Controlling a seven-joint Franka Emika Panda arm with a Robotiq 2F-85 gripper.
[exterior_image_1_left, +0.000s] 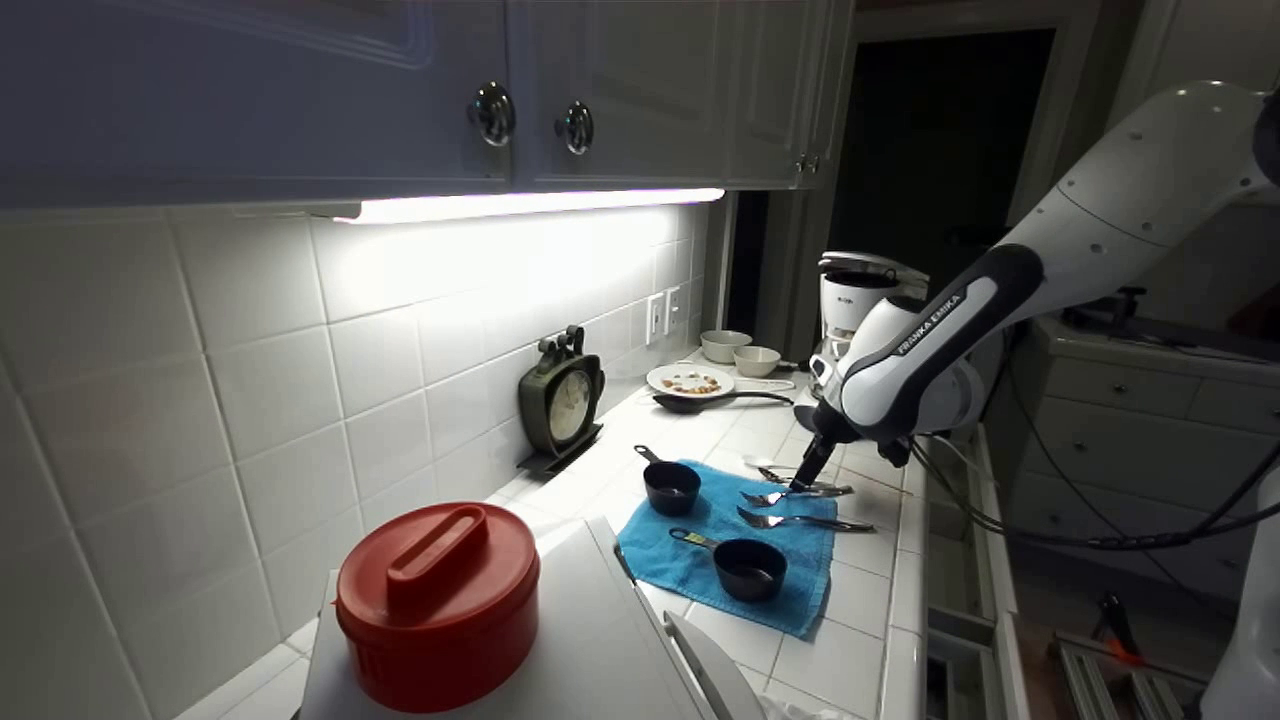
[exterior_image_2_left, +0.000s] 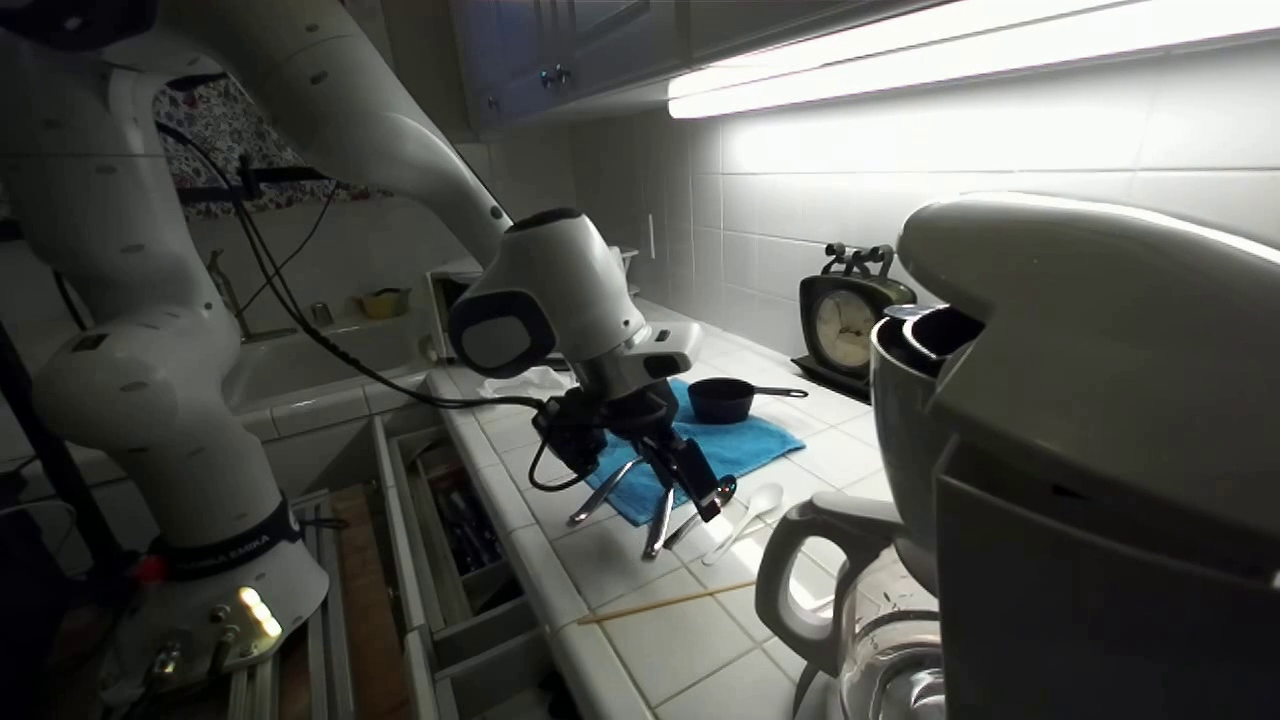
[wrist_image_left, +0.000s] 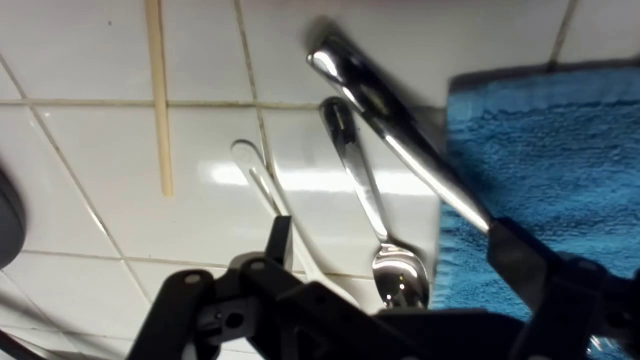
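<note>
Tiled counter, spoon beside towel edge, tool wide above

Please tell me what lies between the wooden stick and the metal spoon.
In the wrist view, a white spoon lies between the wooden stick and the metal spoon.

Blue towel in both exterior views, from opposite ends; wrist view close overhead.
</note>
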